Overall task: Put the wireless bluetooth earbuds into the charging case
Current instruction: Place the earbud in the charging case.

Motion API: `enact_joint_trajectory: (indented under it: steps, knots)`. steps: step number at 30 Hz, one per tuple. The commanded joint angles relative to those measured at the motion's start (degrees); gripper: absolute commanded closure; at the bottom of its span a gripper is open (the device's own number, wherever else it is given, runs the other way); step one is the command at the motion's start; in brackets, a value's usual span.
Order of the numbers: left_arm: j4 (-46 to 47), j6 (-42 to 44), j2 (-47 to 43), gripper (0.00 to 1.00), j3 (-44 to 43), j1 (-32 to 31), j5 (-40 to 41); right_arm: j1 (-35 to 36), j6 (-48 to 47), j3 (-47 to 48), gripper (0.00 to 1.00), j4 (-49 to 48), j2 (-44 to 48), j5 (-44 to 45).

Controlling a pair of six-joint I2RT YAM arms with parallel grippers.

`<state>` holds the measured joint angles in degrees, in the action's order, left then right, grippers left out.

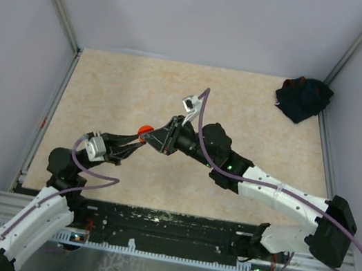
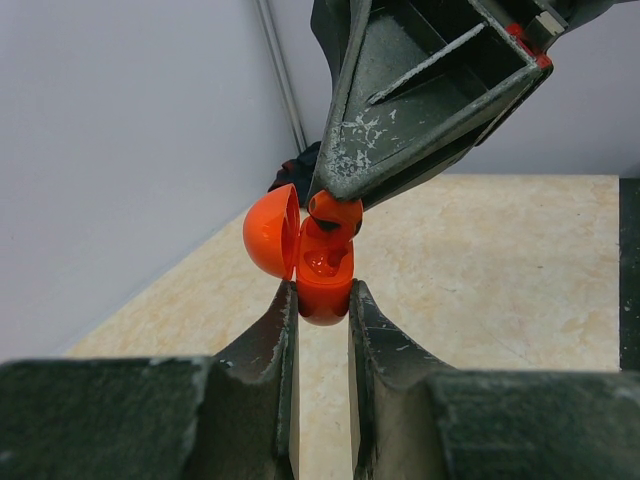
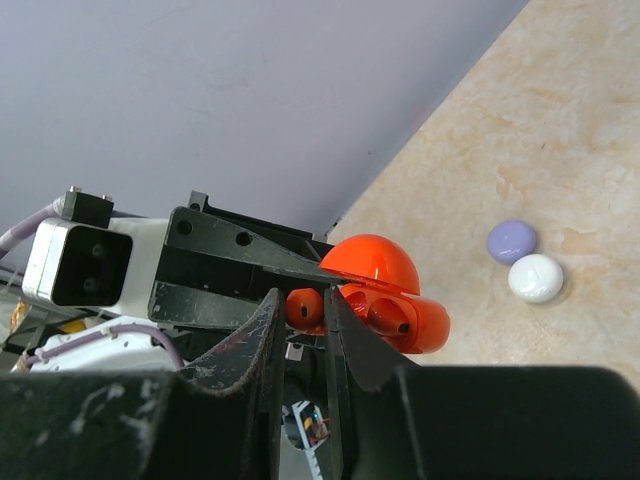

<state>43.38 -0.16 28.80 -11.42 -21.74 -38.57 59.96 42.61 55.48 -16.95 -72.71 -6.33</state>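
Centrally over table (image 1: 256,107), left gripper (image 2: 322,296) clamps case (image 2: 326,268), right gripper (image 3: 302,302) earbud (image 2: 335,208).

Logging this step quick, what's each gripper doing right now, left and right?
Left gripper: closed on the open orange charging case.
Right gripper: closed on an orange earbud, right at the case.

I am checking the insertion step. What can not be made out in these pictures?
- Top view: the orange case is too small to see inside.
- Left wrist: the right end effector hides how deep the orange earbud sits.
- Right wrist: its own fingers hide part of the case.
- Top view: the dark bundle in the far corner is too small to identify.
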Motion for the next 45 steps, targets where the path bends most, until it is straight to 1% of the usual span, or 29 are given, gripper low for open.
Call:
enact_joint_trajectory:
  steps: [1,12,20,29,37,45]
  knots:
    - [2.59,0.25,-0.91,1.00,0.25,0.18,0.24,0.68,0.24,-0.61,0.84,-1.73,1.25,0.90]
    - [2.68,0.23,-1.11,1.00,0.28,0.12,0.33,1.12,1.27,-0.48,0.84,-2.53,-0.04,-0.13]
    - [2.59,0.21,-1.30,1.00,0.26,0.13,0.44,1.30,0.20,-0.77,0.84,-0.75,0.99,2.74]
    - [2.93,0.19,-1.29,1.00,0.35,0.20,0.32,1.30,0.40,-1.18,0.80,0.62,1.63,5.76]
    - [3.11,0.00,-1.24,1.00,0.47,0.16,0.55,1.34,2.12,-2.94,0.76,-0.30,3.40,9.13]
    - [3.55,-0.40,-0.87,1.00,0.61,0.28,0.42,1.30,2.76,-2.75,0.73,-0.38,3.08,9.28]
